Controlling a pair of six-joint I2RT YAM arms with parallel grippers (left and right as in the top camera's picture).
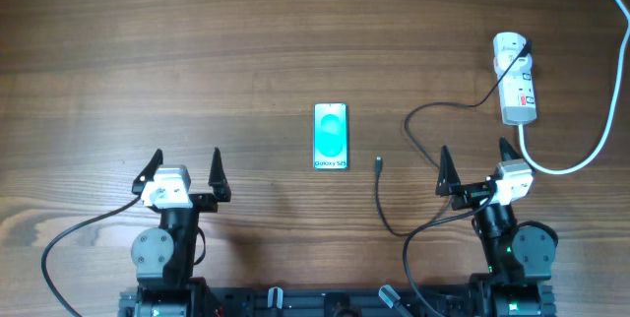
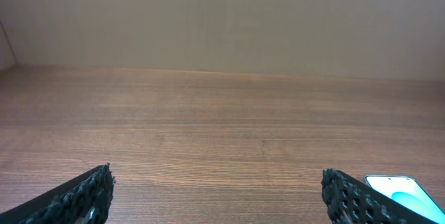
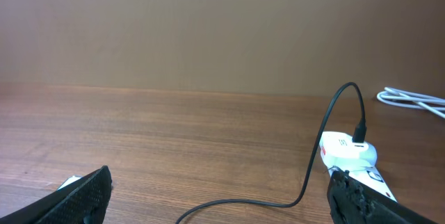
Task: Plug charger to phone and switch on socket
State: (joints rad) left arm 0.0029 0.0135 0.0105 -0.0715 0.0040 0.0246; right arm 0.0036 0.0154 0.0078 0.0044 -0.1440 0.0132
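Pointing forward, held up above the table: left hand point(image 1: 187, 152), right hand point(image 1: 473, 146), both spread wide.

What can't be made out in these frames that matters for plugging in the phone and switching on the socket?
socket switch position: too small overhead; right wrist view shows only the strip's end.
phone port: too small overhead; left wrist view shows only a corner at the bottom edge.
charger tip's orientation: too small overhead.
white cord: where it leads, cut off by the overhead frame's top edge.
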